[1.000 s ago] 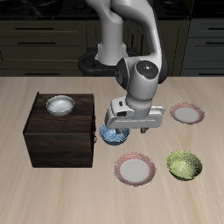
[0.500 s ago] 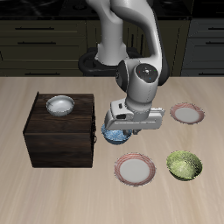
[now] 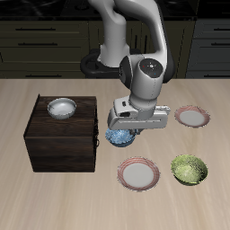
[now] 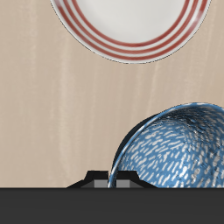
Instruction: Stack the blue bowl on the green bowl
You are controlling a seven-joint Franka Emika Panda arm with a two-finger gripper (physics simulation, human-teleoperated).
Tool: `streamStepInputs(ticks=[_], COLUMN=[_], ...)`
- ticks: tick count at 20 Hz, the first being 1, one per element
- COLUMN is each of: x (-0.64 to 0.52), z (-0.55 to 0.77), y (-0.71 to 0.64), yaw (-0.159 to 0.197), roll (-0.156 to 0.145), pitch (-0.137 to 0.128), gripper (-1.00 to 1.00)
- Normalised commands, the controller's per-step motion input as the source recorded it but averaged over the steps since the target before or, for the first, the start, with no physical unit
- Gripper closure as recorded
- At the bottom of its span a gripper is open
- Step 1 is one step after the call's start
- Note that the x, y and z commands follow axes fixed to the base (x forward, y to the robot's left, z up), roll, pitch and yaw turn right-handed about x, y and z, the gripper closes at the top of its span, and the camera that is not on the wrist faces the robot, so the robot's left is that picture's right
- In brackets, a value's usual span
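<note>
Soft, even rendered light throughout, faint shadows, low resolution, no glare.

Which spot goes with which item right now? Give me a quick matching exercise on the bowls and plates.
Items:
1. blue bowl
2. green bowl
3. white bowl
4. plate

Places:
A. on top of the dark wooden box
B. under the end effector
C. between the box and the green bowl, near the front edge
D. beside that plate, near the front edge

Pairs: 1-B, 2-D, 3-A, 4-C
</note>
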Motion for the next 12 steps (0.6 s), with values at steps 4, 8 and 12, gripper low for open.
streamStepInputs(ticks=[4, 8, 12], x=[-0.04, -0.01, 0.1], z=[0.63, 0.53, 0.46], y=[0.2, 0.18, 0.2], yaw=[0.0, -0.02, -0.007], roll=[0.039, 0.023, 0.011], pitch=[-0.078, -0.062, -0.041], gripper=[1.0, 1.0, 1.0])
